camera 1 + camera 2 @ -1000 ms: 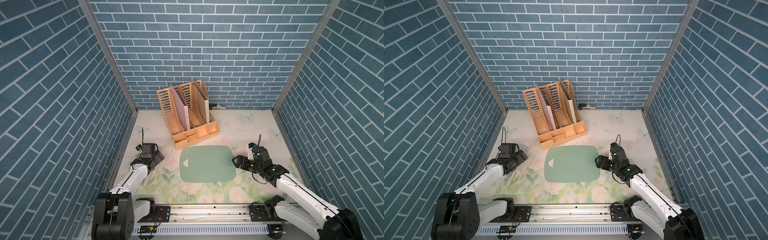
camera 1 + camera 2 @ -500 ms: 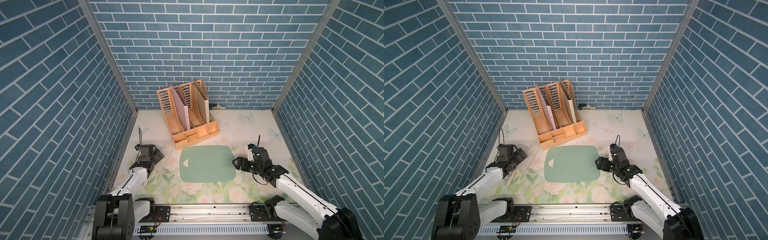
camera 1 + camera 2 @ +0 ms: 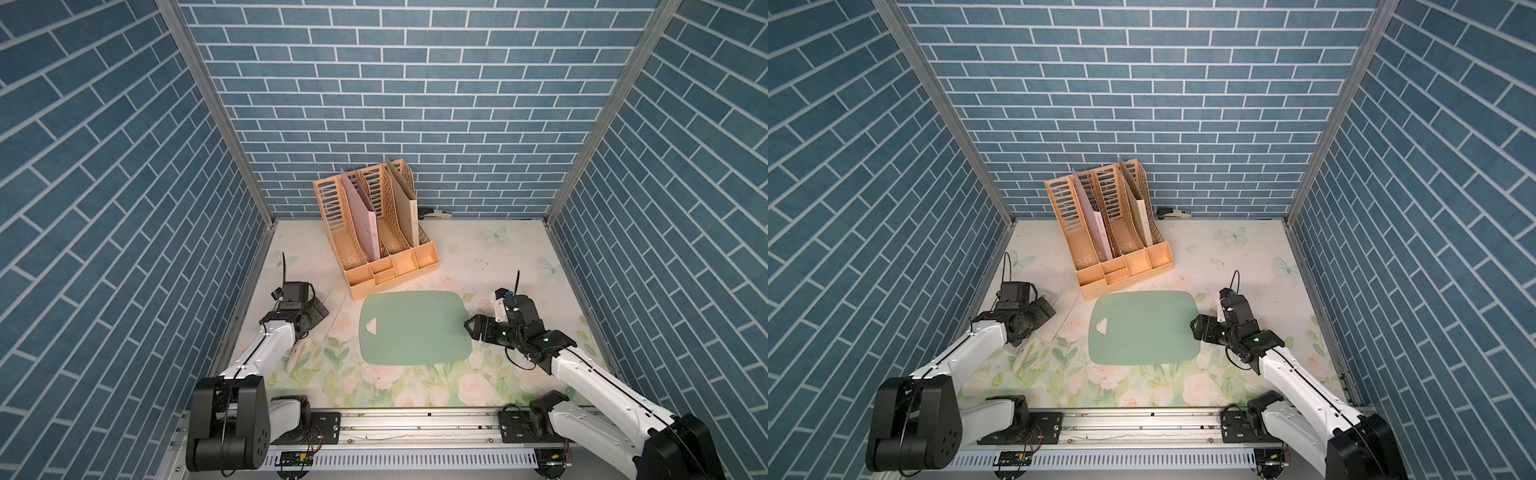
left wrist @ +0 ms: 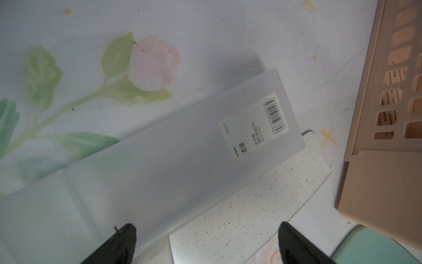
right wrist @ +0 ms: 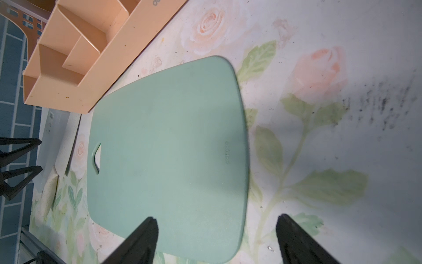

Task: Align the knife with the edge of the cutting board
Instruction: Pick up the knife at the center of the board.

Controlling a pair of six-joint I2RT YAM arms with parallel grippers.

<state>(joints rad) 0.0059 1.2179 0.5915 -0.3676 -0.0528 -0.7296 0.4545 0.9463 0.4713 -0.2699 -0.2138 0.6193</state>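
Left claw [image 4: 206, 242] spread wide and empty, poised low over the knife [image 4: 242, 205]. Off-white speckled blade lying flat on the floral tabletop [image 4: 205, 27] between the two fingertips [image 4: 124, 237], partly tucked under a frosted packet [image 4: 159, 160] with a barcode label. Peach file organizer [image 4: 388, 160] off to one side of that claw, mint cutting board [image 3: 413, 328] just beyond the knife. Right claw [image 5: 215, 237] parted, grasping nothing, straddling the board's short edge away from the hole, one fingertip above the board, one above bare tabletop. Knife handle [image 3: 1023, 353] angled away from the board.
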